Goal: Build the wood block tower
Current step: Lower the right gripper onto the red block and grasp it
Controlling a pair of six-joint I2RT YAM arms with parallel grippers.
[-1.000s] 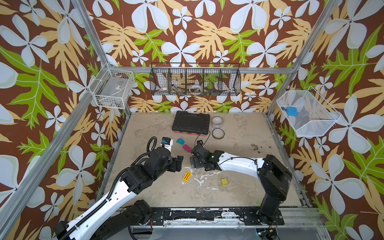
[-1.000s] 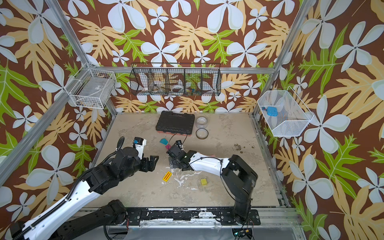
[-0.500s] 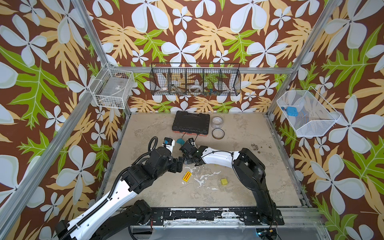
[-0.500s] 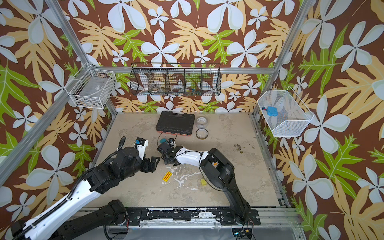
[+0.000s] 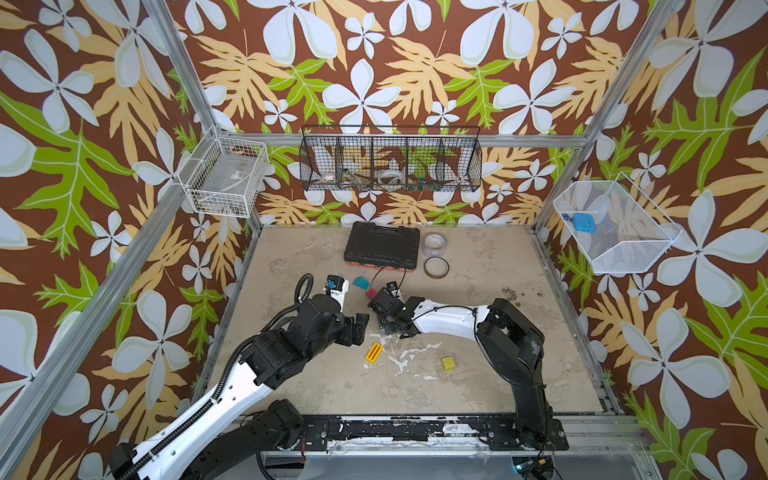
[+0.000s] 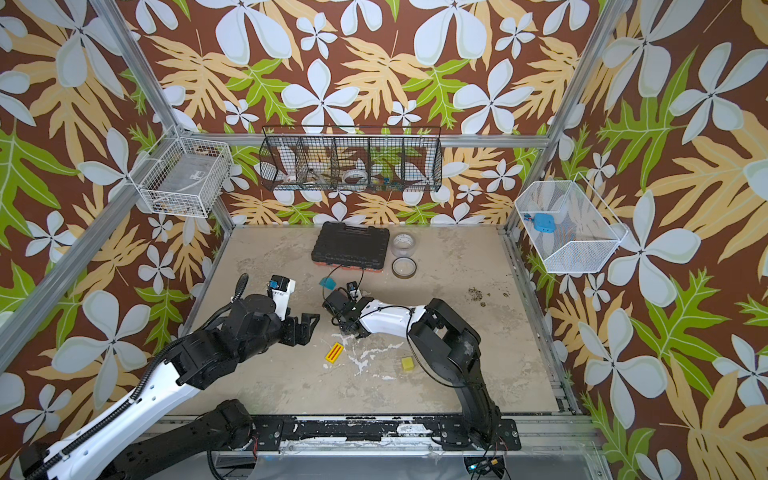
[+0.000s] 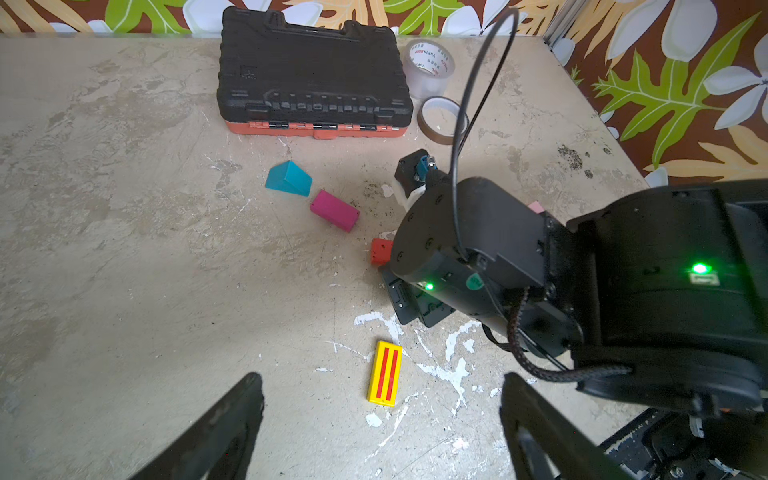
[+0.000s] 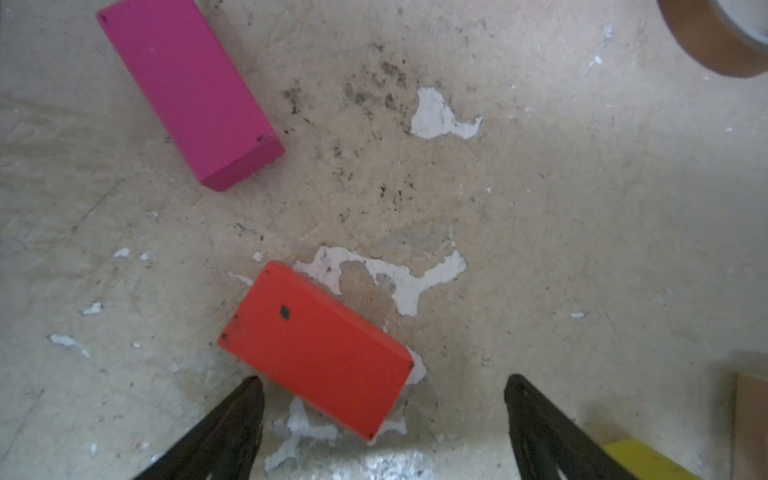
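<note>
Above the red block (image 8: 316, 345), right hand (image 8: 383, 379) spreads wide, empty.

A red block (image 8: 316, 349) is lying flat and aslant on the worn counter (image 8: 582, 208) in the lower middle of the frame. The black fingers (image 8: 224, 432) of the right gripper (image 8: 382, 380) are standing wide apart at the bottom edge, straddling the block's nearest corner without clamping it. A magenta block (image 8: 191, 91) is resting in the upper left, well apart from the red one. A tape roll (image 8: 715, 45) is showing in the upper right corner, and a yellow block (image 8: 648, 461) is peeking in at the lower right.
</note>
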